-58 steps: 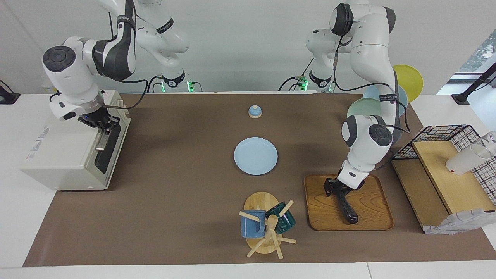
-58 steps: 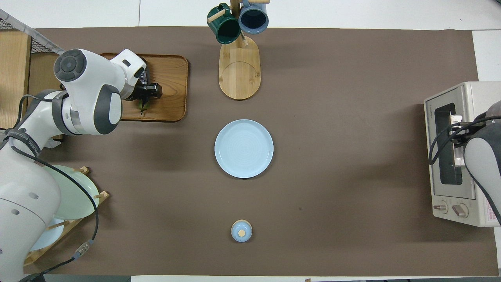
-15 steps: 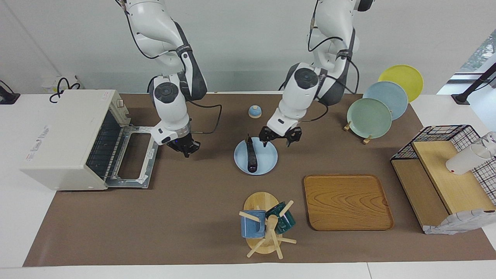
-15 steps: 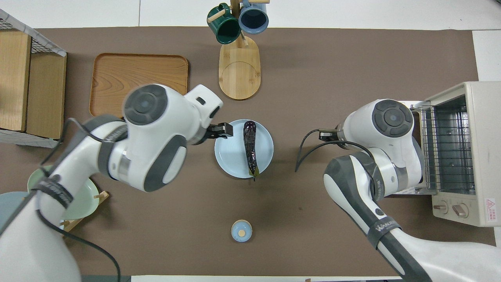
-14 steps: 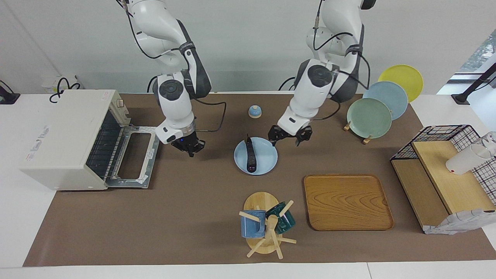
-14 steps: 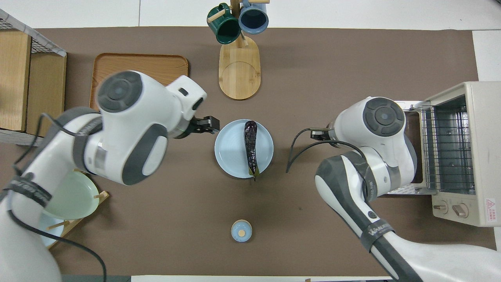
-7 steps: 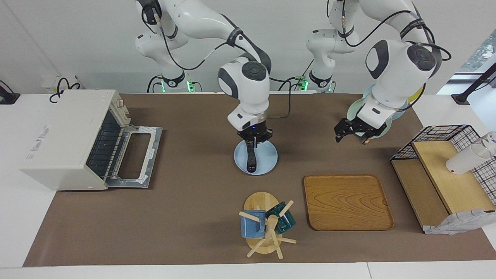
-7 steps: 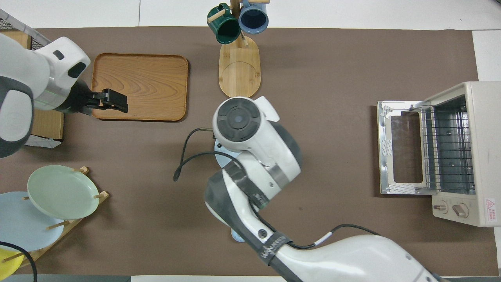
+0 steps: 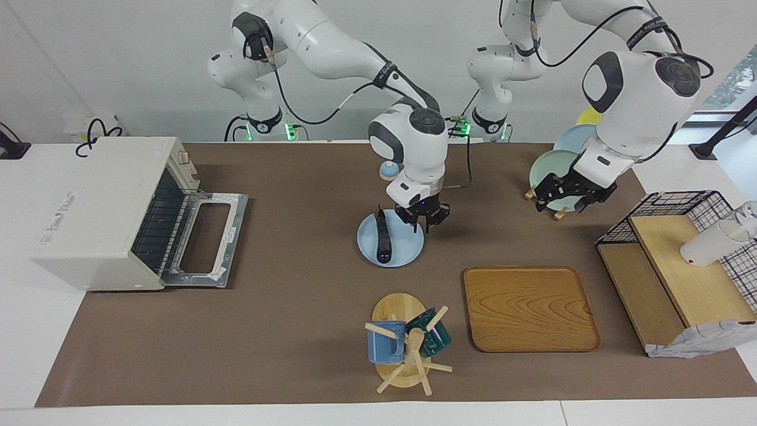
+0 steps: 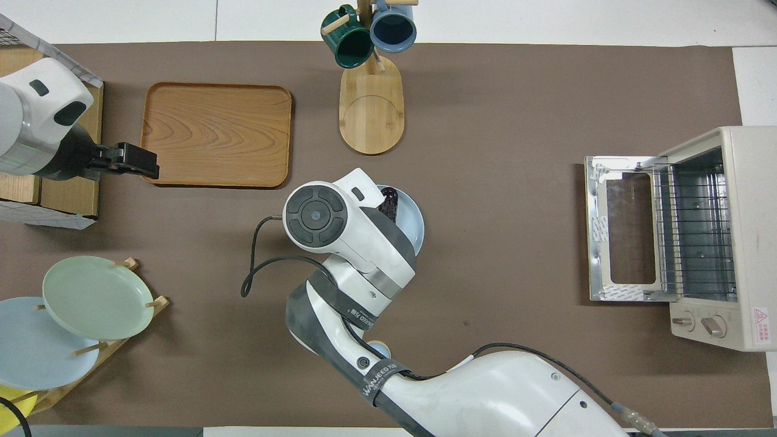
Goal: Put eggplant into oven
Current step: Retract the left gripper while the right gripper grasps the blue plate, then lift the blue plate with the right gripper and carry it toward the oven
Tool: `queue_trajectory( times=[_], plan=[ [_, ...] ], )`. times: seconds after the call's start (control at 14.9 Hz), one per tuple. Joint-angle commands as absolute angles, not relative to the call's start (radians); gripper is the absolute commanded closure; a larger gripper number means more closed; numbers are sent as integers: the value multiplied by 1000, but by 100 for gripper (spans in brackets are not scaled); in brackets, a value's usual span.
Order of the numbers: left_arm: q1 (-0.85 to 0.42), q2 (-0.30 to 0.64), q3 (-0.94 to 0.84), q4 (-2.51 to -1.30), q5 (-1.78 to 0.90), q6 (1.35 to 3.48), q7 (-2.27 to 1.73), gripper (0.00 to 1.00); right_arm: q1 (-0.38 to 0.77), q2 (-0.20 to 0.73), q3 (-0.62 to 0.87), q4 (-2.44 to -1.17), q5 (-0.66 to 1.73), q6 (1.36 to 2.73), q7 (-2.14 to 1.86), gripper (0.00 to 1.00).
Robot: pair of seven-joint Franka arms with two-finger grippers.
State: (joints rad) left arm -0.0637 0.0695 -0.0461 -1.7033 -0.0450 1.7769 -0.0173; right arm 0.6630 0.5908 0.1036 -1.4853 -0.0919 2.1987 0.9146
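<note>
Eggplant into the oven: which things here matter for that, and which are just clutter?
For the job: eggplant on the blue plate; oven, door down; right gripper over the plate.

Lying about: wooden tray, mug rack, plate stand, wire basket.

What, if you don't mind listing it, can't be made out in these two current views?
- Overhead view: the right arm covers most of the eggplant and much of the blue plate.
- Overhead view: the right gripper is hidden beneath its own wrist.
- Overhead view: the oven is cut off by the picture's edge.
</note>
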Motion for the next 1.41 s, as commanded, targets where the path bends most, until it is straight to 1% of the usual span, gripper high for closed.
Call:
queue_trajectory(
  times=[0.0,0.13,0.47,0.54,0.6,0.67,0.74,0.81,0.87,0.94,1.14,1.34],
  plan=[
    [-60,29,-51,-1703,-5,1717,-11,0,660,531,106,-1641,-109,2319,910,64],
    [-60,8,-51,-1697,21,1675,-11,0,679,514,106,-1690,-110,2336,887,64],
    [-55,-40,-51,-1723,25,1611,-21,0,689,511,106,-1701,-110,2342,881,65],
    [-49,-51,-52,-1745,25,1623,-20,0,689,506,106,-1716,-110,2347,868,73],
    [-41,-54,-52,-1758,25,1623,-11,0,687,499,106,-1744,-109,2373,852,93],
    [-32,-55,-55,-1758,25,1632,-9,0,687,494,106,-1776,-109,2410,850,94],
    [-23,-54,-58,-1758,23,1658,-9,0,689,486,106,-1805,-109,2443,851,90],
    [-14,-48,-61,-1755,21,1687,-8,0,687,483,106,-1822,-109,2462,850,90],
    [-12,-40,-61,-1740,21,1695,-6,0,687,483,106,-1827,-109,2464,845,91],
    [-12,-31,-63,-1702,20,1681,-6,0,687,483,106,-1825,-109,2462,844,99],
    [-12,-3,-66,-1588,21,1547,-8,0,678,483,104,-1815,-109,2447,834,100],
    [-11,-8,-66,-1588,21,1540,-6,0,678,485,103,-1787,-110,2401,834,100]
  ],
)
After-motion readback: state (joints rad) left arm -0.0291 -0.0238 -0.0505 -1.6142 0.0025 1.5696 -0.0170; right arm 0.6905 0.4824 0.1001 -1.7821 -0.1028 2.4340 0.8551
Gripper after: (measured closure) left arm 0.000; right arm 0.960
